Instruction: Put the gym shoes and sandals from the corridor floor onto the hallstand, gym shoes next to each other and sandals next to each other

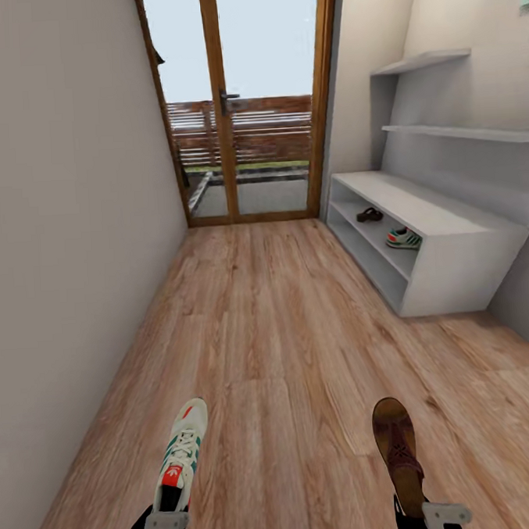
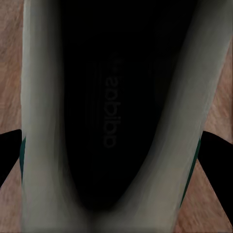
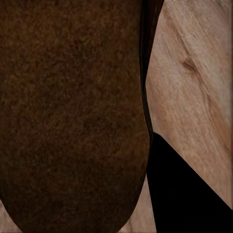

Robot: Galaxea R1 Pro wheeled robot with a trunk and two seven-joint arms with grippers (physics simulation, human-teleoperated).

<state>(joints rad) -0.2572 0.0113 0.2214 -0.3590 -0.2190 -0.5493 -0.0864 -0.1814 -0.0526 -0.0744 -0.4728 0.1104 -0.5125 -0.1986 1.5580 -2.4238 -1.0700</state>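
My left gripper [image 1: 164, 525] is shut on the heel of a white gym shoe [image 1: 181, 457] with green stripes, its toe pointing forward above the corridor floor [image 1: 284, 334]. The left wrist view looks into this shoe's dark opening [image 2: 116, 111], with a black finger [image 2: 219, 160] at its side. My right gripper [image 1: 436, 514] is shut on a brown sandal [image 1: 399, 452], whose leather [image 3: 73, 111] lies beside a black finger [image 3: 187, 194]. The hallstand [image 1: 417, 200] stands ahead on the right. On its open shelf lie the other sandal [image 1: 369, 214] and the other gym shoe [image 1: 404, 239], side by side.
A glazed door with a wooden frame [image 1: 243, 101] closes the corridor's far end. A plain wall [image 1: 59, 230] runs along the left. Staggered wall shelves [image 1: 452, 132] hang above the bench top. Bare plank floor stretches between me and the rack.
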